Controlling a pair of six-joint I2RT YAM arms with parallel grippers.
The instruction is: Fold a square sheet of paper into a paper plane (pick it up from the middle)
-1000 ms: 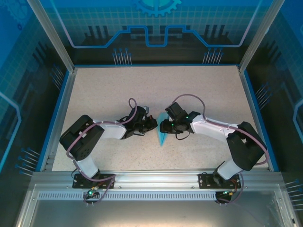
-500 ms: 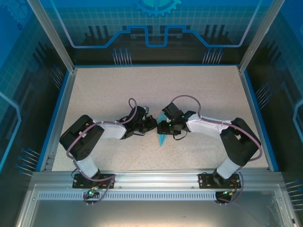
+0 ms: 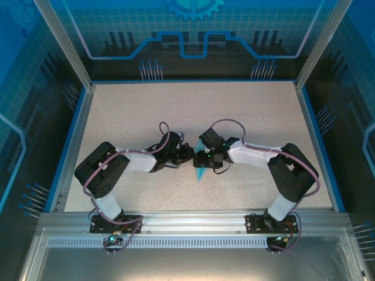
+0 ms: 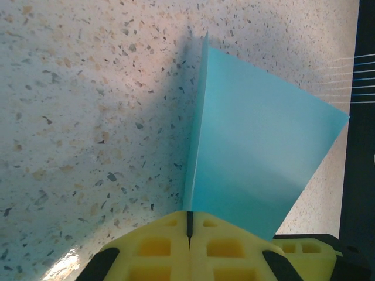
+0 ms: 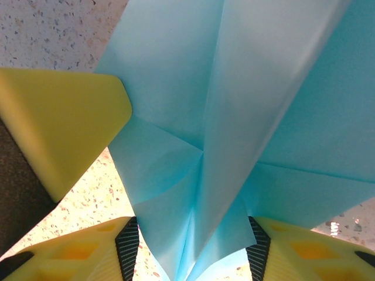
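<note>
paper plane: light-blue and only part-folded. It's above the table, about halfway between the left and right edges and nearer the near edge than the far one. The pointed end aims at the near edge.
left gripper: the yellow jaws are pressed together on the paper's crease with no gap between them. In the left wrist view one flap stands on edge and the other fans out sideways.
right gripper: the jaws are apart, one on each side of the bundled folds that run down between them. It looks loose to me rather than a pinch, since the paper isn't squashed at the pads.
folds: the right wrist view shows a centre crease with layers splaying off both sides, plus a small rumpled corner on the left flap.
step, my guess: a handover or regrip, so the left one has the only real hold.
risk, dropping: that's thin paper in one small pinch. If the left lets go before the right bites, it falls and the folds spring open.
risk, bad crease: the layers are splayed, not stacked flat. If the right closes off-centre, it presses in a wrinkle.
risk, tearing: the two grippers are almost touching, so any pull in opposite directions rips or skews it.
risk, bump: the fingers are close enough that they could knock each other.
</note>
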